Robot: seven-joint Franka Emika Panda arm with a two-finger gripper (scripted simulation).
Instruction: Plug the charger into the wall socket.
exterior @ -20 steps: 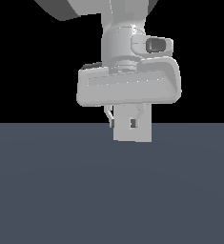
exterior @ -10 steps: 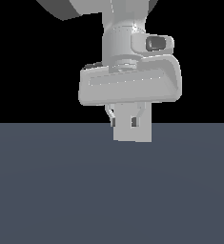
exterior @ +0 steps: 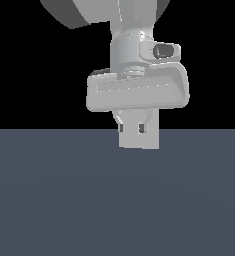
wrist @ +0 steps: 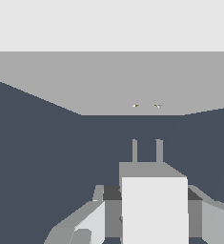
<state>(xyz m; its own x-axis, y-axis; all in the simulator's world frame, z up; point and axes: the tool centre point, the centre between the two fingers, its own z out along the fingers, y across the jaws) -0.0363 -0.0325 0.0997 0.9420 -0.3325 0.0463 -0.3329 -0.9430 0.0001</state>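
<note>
Pincer [wrist: 147, 209] pinching the charger [wrist: 154, 205], prongs aimed at the wall socket [wrist: 147, 81]. We judge insertion remains; prongs and holes are apart.

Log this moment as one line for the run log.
pincer: shut on charger | prongs: aimed at wall socket holes, roughly lined up | contact: none, gap remains | step: insert pending

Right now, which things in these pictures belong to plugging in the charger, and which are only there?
For the job:
- small off-white boxy charger with two grey prongs, held in the gripper
- flat pale grey wall socket, with two tiny holes ahead of the prongs; prongs not yet in

Only there:
- dark blue-grey floor
</note>
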